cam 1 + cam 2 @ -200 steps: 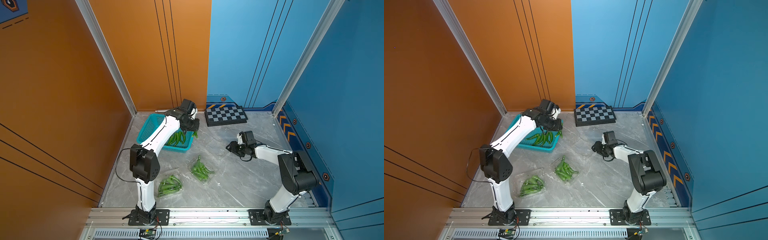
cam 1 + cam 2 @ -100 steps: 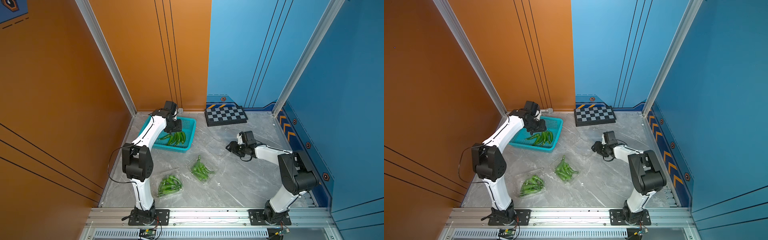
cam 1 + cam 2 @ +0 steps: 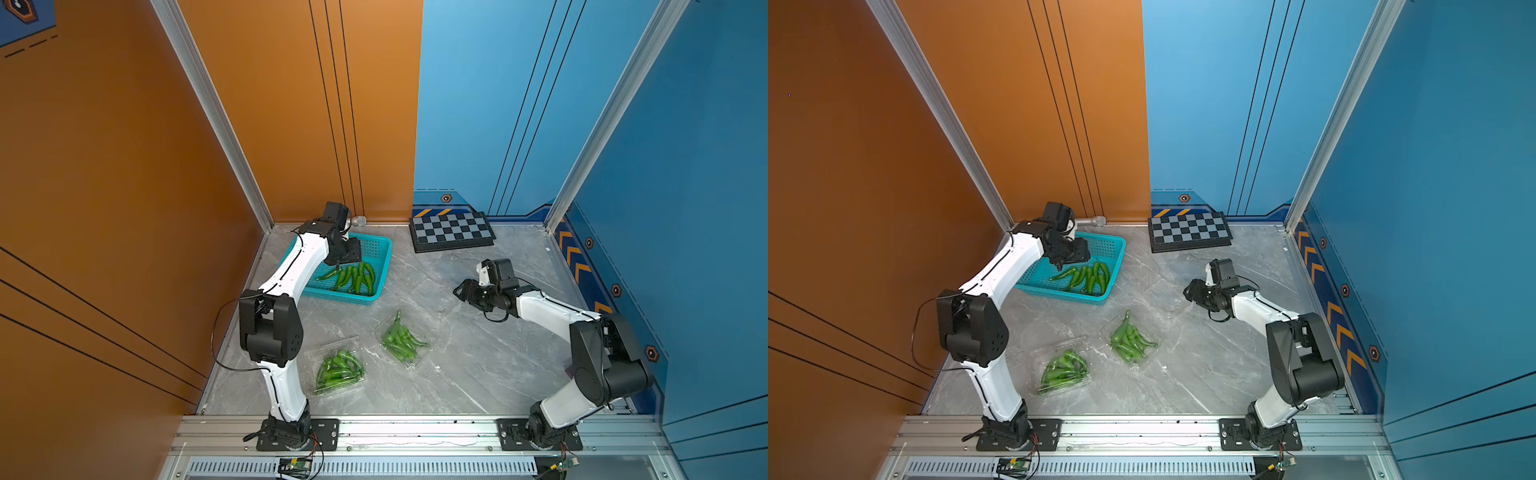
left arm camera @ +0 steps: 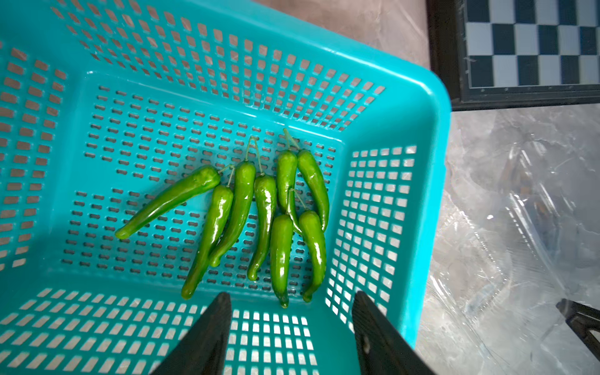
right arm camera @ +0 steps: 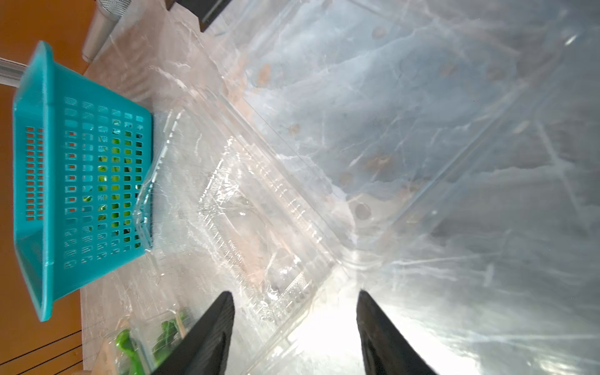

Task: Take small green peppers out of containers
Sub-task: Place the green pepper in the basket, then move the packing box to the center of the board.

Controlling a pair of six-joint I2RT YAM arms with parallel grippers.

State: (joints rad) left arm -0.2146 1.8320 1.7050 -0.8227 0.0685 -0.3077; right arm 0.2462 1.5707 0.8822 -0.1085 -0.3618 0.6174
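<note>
With the left gripper [image 4: 290,293] open and empty above the small green peppers [image 4: 240,207] in the teal basket [image 4: 435,162] and the right gripper [image 5: 293,292] open at an empty container [image 5: 259,227], the left should lift clear of the rim before reaching the full containers [image 3: 336,370]

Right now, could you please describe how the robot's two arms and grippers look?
The left arm and right arm share glossy white tapered links between bulky black joint housings. A thin black cable loops beside the left arm's joint. The left gripper and right gripper each have two matte black, pointed fingers.
</note>
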